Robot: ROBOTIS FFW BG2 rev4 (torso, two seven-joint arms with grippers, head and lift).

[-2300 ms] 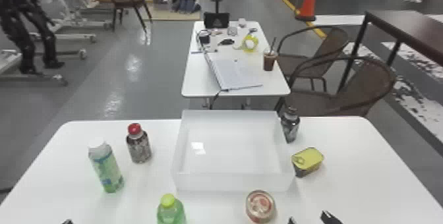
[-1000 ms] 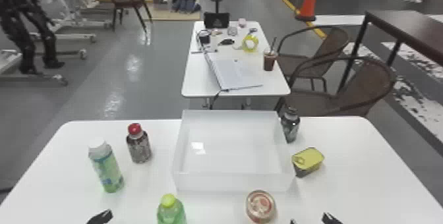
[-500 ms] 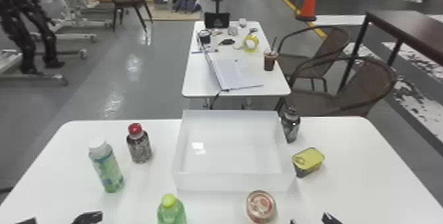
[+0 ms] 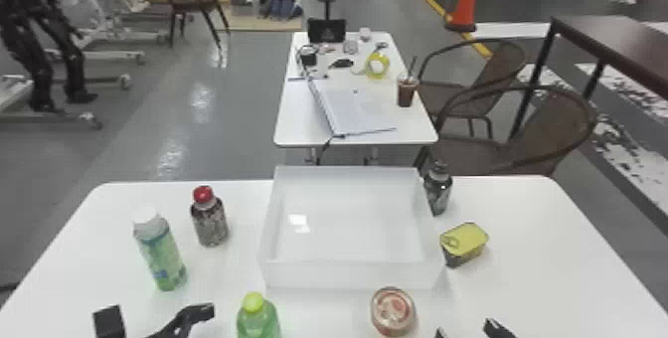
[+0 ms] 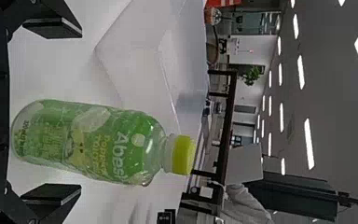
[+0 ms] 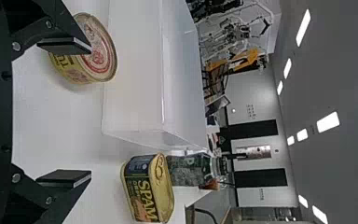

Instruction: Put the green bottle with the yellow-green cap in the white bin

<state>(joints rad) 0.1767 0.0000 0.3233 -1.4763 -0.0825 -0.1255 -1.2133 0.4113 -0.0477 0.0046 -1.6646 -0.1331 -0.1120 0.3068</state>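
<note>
Jaws agape and empty on left gripper [image 5: 79, 111] and right gripper [image 6: 91, 111], green bottle [image 4: 258, 319] outside white bin [image 4: 348, 276], whole job's left tbh

Head view: near part of the table [image 4: 546, 262] cut off. Green bottle [image 4: 258, 317], toward the table's near edge, loses its lower part to the frame's bottom edge; same edge crops left gripper [image 4: 158, 312] and right gripper [image 4: 466, 329]. Small items toward the rear table's [image 4: 298, 133] far edge too small to name. Right wrist view: finger covers part of round can [image 6: 98, 51]; rectangular can [image 6: 149, 189] hides dark bottle's [image 6: 186, 170] base.
</note>
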